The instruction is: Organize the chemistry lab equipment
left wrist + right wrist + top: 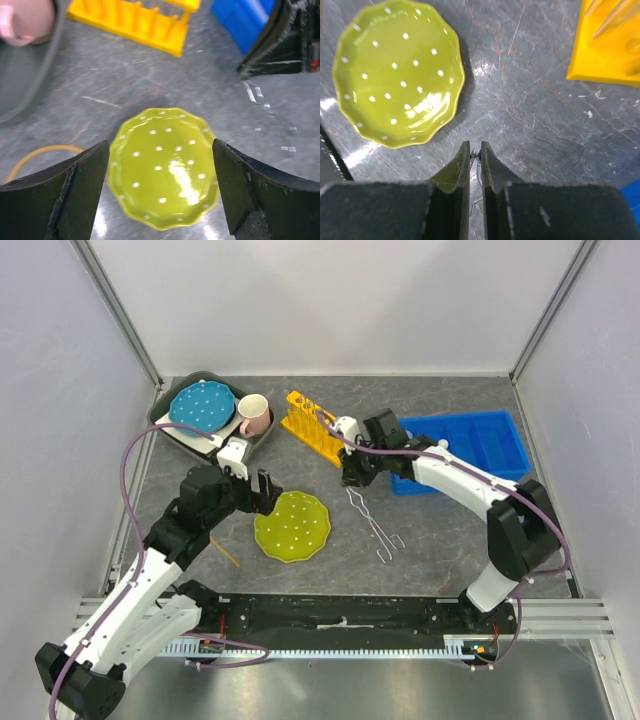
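My right gripper is shut on the far end of the metal tongs, whose thin wire shows between its fingers. The rest of the tongs stretches toward the near edge, low over the grey table. The yellow test-tube rack stands just behind the right gripper, and its corner shows in the right wrist view. My left gripper is open above the yellow-green dotted plate and holds nothing.
A blue tray sits at the right, under the right arm. A grey bin at back left holds a blue dotted plate and a pink mug. A thin yellow loop lies left of the plate.
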Robot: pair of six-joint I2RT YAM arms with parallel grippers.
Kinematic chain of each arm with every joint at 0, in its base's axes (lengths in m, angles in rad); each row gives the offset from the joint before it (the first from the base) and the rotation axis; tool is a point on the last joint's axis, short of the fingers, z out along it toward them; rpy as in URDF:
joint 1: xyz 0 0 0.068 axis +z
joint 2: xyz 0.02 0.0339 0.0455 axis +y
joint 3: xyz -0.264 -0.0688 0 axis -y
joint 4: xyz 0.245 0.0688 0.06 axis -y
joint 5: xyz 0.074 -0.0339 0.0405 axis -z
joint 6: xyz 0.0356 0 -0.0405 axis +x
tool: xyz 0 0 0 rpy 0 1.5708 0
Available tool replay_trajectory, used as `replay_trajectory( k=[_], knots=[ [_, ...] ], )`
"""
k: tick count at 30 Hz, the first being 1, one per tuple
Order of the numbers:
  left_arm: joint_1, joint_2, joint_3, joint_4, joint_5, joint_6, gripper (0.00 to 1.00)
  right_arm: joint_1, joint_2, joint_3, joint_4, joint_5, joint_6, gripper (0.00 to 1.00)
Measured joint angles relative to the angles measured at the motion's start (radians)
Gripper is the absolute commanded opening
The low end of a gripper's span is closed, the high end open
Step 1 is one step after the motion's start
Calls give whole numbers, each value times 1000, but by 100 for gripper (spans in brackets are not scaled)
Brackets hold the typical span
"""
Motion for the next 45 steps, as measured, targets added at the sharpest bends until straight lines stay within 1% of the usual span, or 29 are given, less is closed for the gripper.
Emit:
replay_trajectory(
  k=[2,5,8,10,13,16,19,20,24,26,28,29,31,32,34,36,37,38,40,41,42,43,45],
  knots=[
    [0,-6,-13,37,61,-55,90,-23,-41,0,1,-31,13,8],
    [-3,-23,-82,149,167,-181,90,-50,-92,-1,6,-85,34,8],
    [-27,-13,-177,293,241,-317,90,-67,-122,-9,19,-140,64,8],
    [-64,29,-243,409,268,-413,90,-76,-127,-19,35,-171,84,8],
    [-144,142,-293,551,255,-520,90,-87,-127,-41,53,-207,112,8],
    [-225,262,-291,657,203,-578,89,-93,-127,-57,59,-237,134,8],
    [-276,393,-259,723,153,-620,84,-97,-127,-65,72,-254,150,8],
    [-290,441,-240,736,137,-632,78,-100,-127,-66,76,-262,157,8],
    [-331,589,-160,777,84,-675,68,-102,-130,-79,106,-274,177,8],
    [-349,653,-117,789,65,-695,59,-104,-134,-90,112,-280,184,8],
    [-365,702,-84,797,47,-708,46,-107,-138,-99,117,-286,190,8],
    [-372,719,-71,797,39,-715,33,-108,-140,-103,119,-288,192,8],
    [-381,743,-53,797,26,-726,22,-110,-143,-110,125,-288,196,8],
    [-385,755,-41,803,24,-732,10,-111,-143,-113,130,-285,198,9],
    [-391,768,-26,809,21,-742,2,-113,-143,-117,132,-284,199,10],
    [-395,769,-21,808,18,-745,2,-116,-143,-118,132,-286,201,17],
    [-395,769,-21,808,17,-745,2,-116,-144,-118,134,-286,200,22],
    [-395,769,-21,809,16,-745,2,-116,-144,-118,134,-286,196,38],
    [-395,768,-22,809,16,-745,2,-117,-145,-118,132,-296,186,55],
    [-395,766,-24,810,14,-745,2,-122,-148,-118,126,-311,174,68],
    [-394,758,-35,813,11,-744,2,-125,-155,-118,118,-330,158,73],
    [-393,742,-51,814,13,-744,2,-132,-165,-117,114,-345,142,80],
    [-393,693,-94,826,11,-743,2,-157,-195,-117,84,-402,98,87]
  ],
)
